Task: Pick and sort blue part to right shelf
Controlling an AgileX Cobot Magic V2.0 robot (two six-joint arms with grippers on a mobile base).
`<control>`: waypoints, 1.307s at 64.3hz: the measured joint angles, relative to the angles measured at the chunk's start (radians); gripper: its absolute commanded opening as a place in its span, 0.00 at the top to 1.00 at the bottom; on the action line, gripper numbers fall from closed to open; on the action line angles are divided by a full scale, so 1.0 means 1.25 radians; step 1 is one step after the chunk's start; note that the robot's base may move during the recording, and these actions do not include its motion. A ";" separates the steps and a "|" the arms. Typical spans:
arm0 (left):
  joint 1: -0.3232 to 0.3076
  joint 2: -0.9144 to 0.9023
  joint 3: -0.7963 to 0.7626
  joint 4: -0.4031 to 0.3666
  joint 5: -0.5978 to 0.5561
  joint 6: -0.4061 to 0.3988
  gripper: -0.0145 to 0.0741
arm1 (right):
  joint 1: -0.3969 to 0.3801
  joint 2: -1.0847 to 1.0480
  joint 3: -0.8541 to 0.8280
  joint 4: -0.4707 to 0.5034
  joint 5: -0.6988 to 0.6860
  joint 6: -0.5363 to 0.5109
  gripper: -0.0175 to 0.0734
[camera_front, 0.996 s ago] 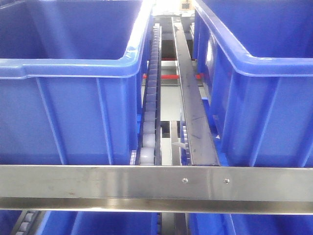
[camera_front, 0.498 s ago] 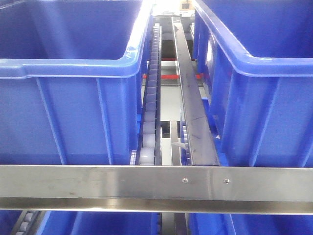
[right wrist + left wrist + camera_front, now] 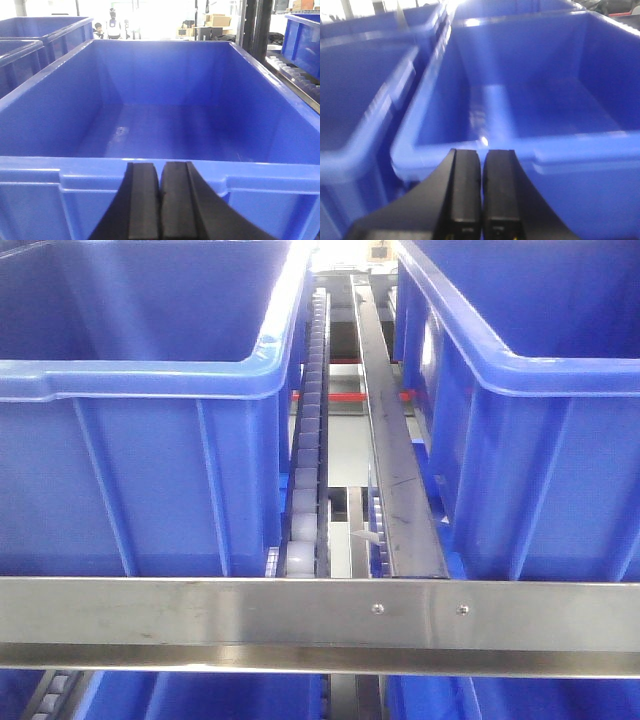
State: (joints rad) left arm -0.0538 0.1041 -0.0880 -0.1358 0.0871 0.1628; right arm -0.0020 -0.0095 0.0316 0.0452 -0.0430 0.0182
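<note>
Left claw [image 3: 481,192]: clenched, its two black fingers pressed flat against each other with nothing between them. It hovers just in front of the near rim of a blue bin [image 3: 470,150], whose floor shows bare apart from a bright glare patch. A second blue bin [image 3: 365,100] stands just beside it on the left of that view; the picture is blurred, so finer detail cannot be told.

Right claw [image 3: 160,200]: likewise clenched, black fingers meeting along a thin seam, nothing gripped. It sits at the near rim of a large blue crate [image 3: 150,167], looking along the crate's length. The crate's interior floor and walls are visible and carry nothing.

Blue part: not visible in any of the three views; its location, its long axis and the way it points therefore cannot be told.

Front view: two blue totes, one at left [image 3: 140,380] and one at right [image 3: 520,370], stand side by side on a rack. Between them run a line of pale rollers [image 3: 308,440] and a dark metal guide rail [image 3: 395,470], both leading away from the camera. A steel crossbar [image 3: 200,615] with two screws spans the foreground. Further blue bins [image 3: 230,695] show below the crossbar.
</note>
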 measured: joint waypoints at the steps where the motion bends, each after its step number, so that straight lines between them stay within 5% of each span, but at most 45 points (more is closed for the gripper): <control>1: -0.004 -0.008 0.007 0.004 0.000 -0.008 0.70 | 0.000 0.000 0.000 0.000 0.000 0.000 0.79; 84: -0.014 -0.088 0.075 0.024 -0.041 -0.048 0.70 | 0.000 0.000 0.000 0.000 -0.001 0.000 0.79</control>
State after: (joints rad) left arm -0.0707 -0.0053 0.0062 -0.1054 0.0360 0.1024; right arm -0.0020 -0.0095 0.0316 0.0452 -0.0437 0.0182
